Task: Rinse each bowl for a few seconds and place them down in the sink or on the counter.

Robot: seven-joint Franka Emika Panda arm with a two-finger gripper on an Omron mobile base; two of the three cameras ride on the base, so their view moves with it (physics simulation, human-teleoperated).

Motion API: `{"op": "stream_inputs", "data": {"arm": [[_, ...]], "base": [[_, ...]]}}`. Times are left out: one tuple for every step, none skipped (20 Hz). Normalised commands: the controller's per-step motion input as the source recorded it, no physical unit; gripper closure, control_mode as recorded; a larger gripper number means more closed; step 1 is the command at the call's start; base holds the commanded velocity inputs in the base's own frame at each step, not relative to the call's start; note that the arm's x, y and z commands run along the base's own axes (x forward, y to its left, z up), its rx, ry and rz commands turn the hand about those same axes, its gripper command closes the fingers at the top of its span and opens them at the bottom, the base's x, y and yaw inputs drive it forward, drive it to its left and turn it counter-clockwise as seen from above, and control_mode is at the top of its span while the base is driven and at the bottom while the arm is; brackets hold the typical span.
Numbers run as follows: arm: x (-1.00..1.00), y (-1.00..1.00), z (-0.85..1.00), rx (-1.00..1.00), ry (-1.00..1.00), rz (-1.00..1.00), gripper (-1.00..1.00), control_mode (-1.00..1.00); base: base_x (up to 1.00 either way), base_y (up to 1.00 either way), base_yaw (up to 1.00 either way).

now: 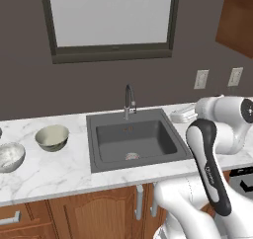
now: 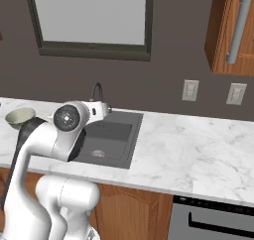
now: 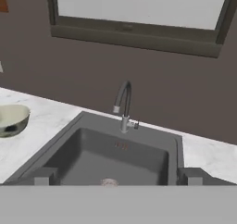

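White marble-patterned tabletop (image 1: 64, 171) under a window, dark grey rectangular sink (image 1: 134, 140) recessed in it, slim dark faucet (image 1: 129, 101) behind. Gripper (image 3: 118, 176) is wide open, empty, facing the basin. Olive-beige bowl with cream inside (image 1: 52, 137) and whitish-grey marbled bowl (image 1: 10, 156) sit upright on the tabletop left of the sink, near each other. Risk: long sideways reach; thin curved rims could slip the fingers, or one bowl gets knocked into the other.

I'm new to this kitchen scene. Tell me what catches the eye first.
The dark sink cut into the white marble counter, with its slim faucet under the window. Left of the sink sit two bowls: an olive one and a marbled one. The white arm rises in front, its gripper open over the basin.
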Motion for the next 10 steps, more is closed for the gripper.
{"op": "stream_inputs", "data": {"arm": [[0.11,-0.08,0.00,0.00,-0.19,0.06,-1.00,-1.00],[0.12,-0.07,0.00,0.00,-0.18,0.06,-1.00,-1.00],[0.11,-0.05,0.00,0.00,-0.19,0.06,-1.00,-1.00],[0.11,-0.03,-0.02,0.00,-0.19,0.07,-1.00,-1.00],[0.10,-0.01,-0.06,0.00,-0.19,0.07,-1.00,-1.00],[0.10,0.00,-0.10,0.00,-0.18,0.07,-1.00,-1.00],[0.12,0.00,-0.11,0.00,-0.18,0.07,-1.00,-1.00],[0.11,0.00,-0.15,0.00,-0.18,0.08,-1.00,-1.00],[0.14,0.00,-0.16,0.00,-0.18,0.08,-1.00,-1.00],[0.16,0.00,-0.18,0.00,-0.17,0.07,-1.00,-1.00]], "base": [[0.00,0.00,0.00],[0.00,0.00,0.00],[0.00,0.00,0.00],[0.00,0.00,0.00],[0.00,0.00,0.00],[0.00,0.00,0.00],[0.00,0.00,0.00],[0.00,0.00,0.00],[0.00,0.00,0.00],[0.00,0.00,0.00]]}}
